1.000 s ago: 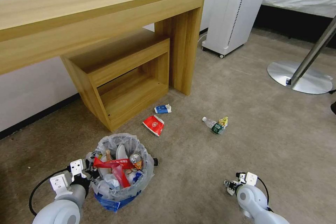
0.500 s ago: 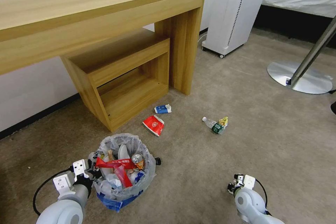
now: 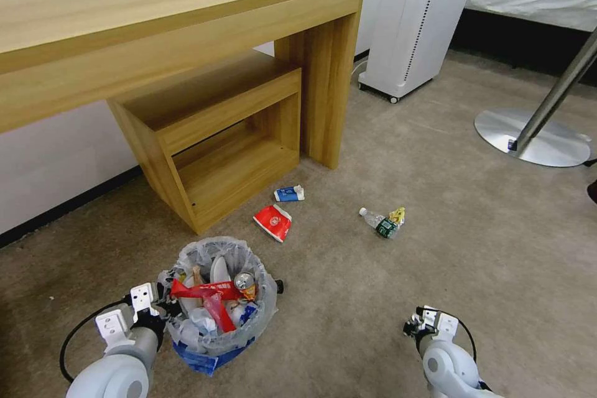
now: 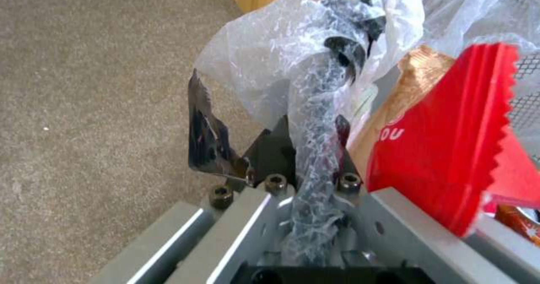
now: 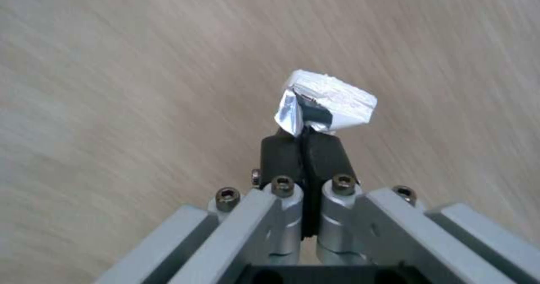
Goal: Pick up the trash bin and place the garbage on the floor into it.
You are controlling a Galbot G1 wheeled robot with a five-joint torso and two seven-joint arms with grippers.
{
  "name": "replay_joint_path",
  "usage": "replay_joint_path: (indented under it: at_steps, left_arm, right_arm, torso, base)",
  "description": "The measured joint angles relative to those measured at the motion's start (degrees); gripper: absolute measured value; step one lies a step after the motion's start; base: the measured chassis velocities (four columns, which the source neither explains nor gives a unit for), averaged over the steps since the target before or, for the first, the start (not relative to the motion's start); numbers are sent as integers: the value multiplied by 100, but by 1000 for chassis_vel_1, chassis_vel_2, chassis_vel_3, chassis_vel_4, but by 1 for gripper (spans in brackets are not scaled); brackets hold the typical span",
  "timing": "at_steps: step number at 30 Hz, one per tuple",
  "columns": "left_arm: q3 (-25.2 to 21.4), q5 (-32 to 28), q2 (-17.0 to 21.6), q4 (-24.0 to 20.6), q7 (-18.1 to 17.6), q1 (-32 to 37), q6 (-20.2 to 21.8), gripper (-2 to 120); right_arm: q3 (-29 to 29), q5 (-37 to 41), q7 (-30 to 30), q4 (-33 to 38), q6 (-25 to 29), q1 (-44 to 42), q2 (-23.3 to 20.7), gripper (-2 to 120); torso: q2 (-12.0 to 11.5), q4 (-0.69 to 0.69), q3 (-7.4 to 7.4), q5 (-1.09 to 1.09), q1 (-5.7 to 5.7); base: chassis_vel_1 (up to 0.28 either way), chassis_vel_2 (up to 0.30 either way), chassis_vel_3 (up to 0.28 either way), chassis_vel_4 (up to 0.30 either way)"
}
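The trash bin (image 3: pixel 262 314), lined with a crinkly clear bag and full of litter, sits low at the near left over the beige floor (image 3: pixel 348 286). My left gripper (image 3: pixel 166 310) (image 4: pixel 312 142) is shut on the bin's bag-wrapped rim, beside a red wrapper (image 4: pixel 450 149) inside. At the near right, just above the carpet, my right gripper (image 3: pixel 413 326) (image 5: pixel 306 138) is shut on a small crumpled silvery-white scrap (image 5: pixel 332 100). Garbage lies ahead on the floor: a red cup (image 3: pixel 273 222), a blue-white carton (image 3: pixel 290 193) and a clear bottle (image 3: pixel 379 222).
A wooden desk (image 3: pixel 186 25) with a lower shelf unit (image 3: pixel 217 130) stands against the wall at the left. A white wheeled appliance (image 3: pixel 413 18) and a round metal table base (image 3: pixel 535 137) stand farther back. Open carpet lies between the bin and the bottle.
The bin and my left gripper have shifted slightly to the right. My right arm has drawn back a little toward me, now shut on the scrap.
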Motion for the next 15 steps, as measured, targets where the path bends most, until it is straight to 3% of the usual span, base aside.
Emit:
replay_joint_path:
  at_steps: [2, 4, 7, 11, 15]
  left_arm:
    - [-3, -14, 13, -29, -8, -4, 2, 0]
    - [-2, -14, 13, -36, -9, -5, 4, 0]
    - [18, -10, -16, -90, -22, 8, 24, 0]
    - [37, 8, -34, -153, -39, 23, 46, 0]
    - [44, 9, -53, -201, -80, 17, 80, 0]
  right_arm:
    - [-42, -48, -1028, 441, 976, 60, -234, 0]
    - [-84, -48, -1304, 587, 1246, 119, -312, 0]
    - [-426, 88, -2306, 1309, 2011, 521, -616, 0]
    - [-1055, 375, -2950, 1862, 2318, 1140, -894, 0]
    - [-1612, 624, -3190, 2174, 2334, 1642, -1063, 0]
  torso:
    - [0, 0, 0, -1, 0]
    - [0, 0, 0, -2, 0]
    - [0, 1, 0, -2, 0]
    - [0, 2, 0, -1, 0]
    - [0, 0, 1, -1, 0]
  base:
    - [0, 0, 0, 0]
    - [0, 0, 0, 0]
    - [0, 0, 0, 0]
    - [0, 0, 0, 0]
    - [0, 0, 0, 0]
